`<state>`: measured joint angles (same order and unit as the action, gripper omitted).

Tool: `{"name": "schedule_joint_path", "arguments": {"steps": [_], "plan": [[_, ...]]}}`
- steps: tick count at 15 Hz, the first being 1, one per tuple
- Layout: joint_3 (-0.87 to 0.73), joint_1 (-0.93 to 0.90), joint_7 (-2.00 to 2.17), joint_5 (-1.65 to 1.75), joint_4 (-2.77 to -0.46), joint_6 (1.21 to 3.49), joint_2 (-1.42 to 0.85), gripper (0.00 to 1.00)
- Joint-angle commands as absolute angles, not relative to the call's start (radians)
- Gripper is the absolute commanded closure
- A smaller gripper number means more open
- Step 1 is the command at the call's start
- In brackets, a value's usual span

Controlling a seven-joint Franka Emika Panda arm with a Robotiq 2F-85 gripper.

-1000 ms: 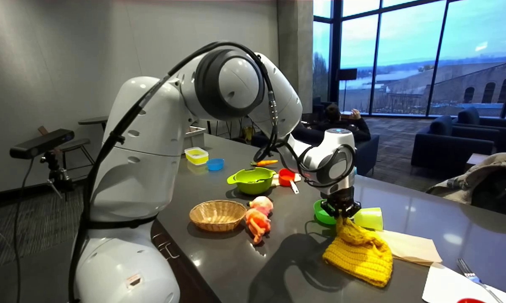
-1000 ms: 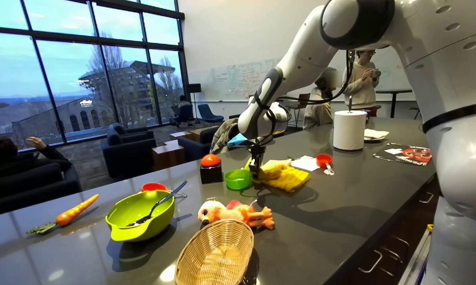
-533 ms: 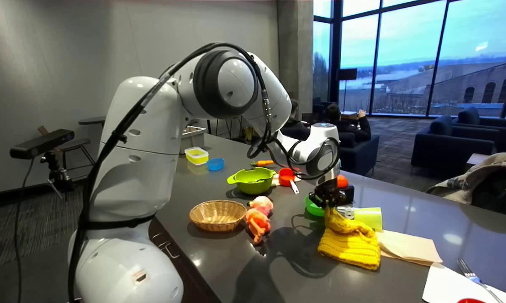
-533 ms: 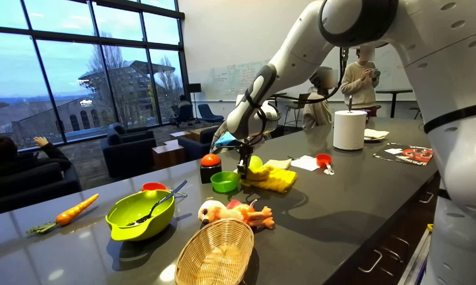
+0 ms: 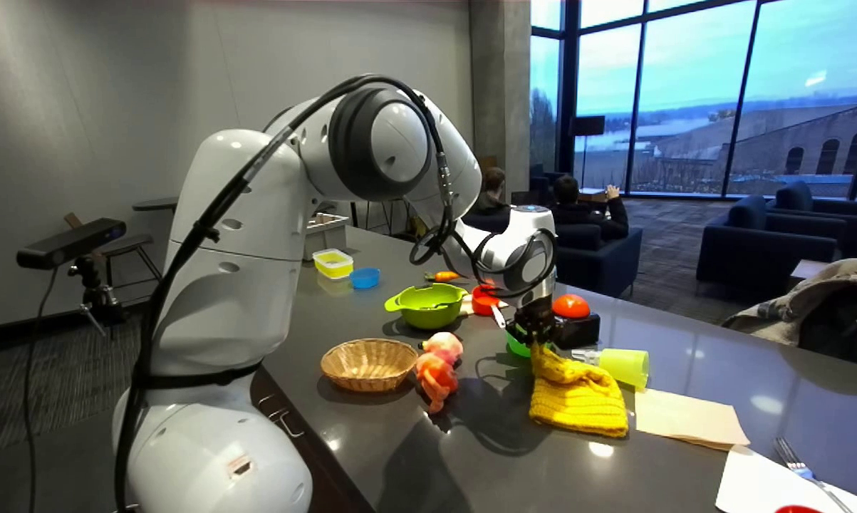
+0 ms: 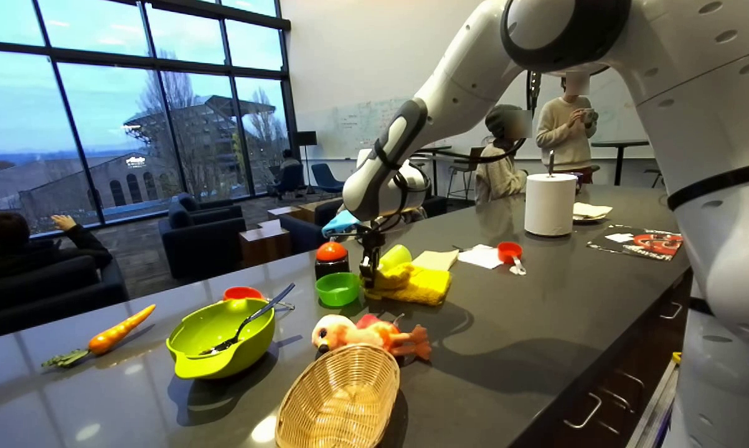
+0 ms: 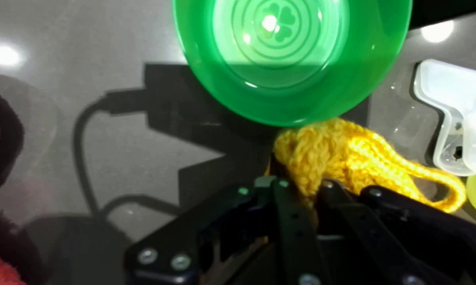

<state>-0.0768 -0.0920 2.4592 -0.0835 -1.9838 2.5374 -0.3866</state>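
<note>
A yellow knitted piece (image 5: 578, 402) drapes on the dark counter, its near edge spread out. My gripper (image 7: 301, 188) is shut on a gathered fold of it, and the knit puckers up between the black fingers. A thin yellow loop trails to the right in the wrist view. Right beside the grip stands a green cup (image 7: 281, 99), upright with nothing seen inside; the knit meets its rim in that view, though contact cannot be told for certain. A lime-yellow cup (image 5: 624, 367) lies on its side close by, with a clear plastic part (image 7: 455, 114) near it.
A red button on a black box (image 6: 331, 267) stands behind the green cup. An orange plush toy (image 6: 371, 336), a wicker basket (image 6: 340, 404) and a lime bowl (image 6: 221, 348) with a spoon are nearby. A folded napkin (image 5: 692, 419) lies beyond the knit.
My gripper has dragged the yellow knit along the counter toward the lime bowl's side. The green cup has shifted the same way, and the button box has come into view behind the gripper.
</note>
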Motion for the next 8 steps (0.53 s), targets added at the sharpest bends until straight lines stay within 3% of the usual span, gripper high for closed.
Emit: {"name": "schedule_joint_path", "arguments": {"steps": [1, 8], "plan": [[-0.047, -0.084, 2.439, -0.135, -2.019, 2.509, -0.388, 0.98], [-0.051, -0.021, 2.417, -0.308, -2.215, 2.561, -0.344, 0.98]]}}
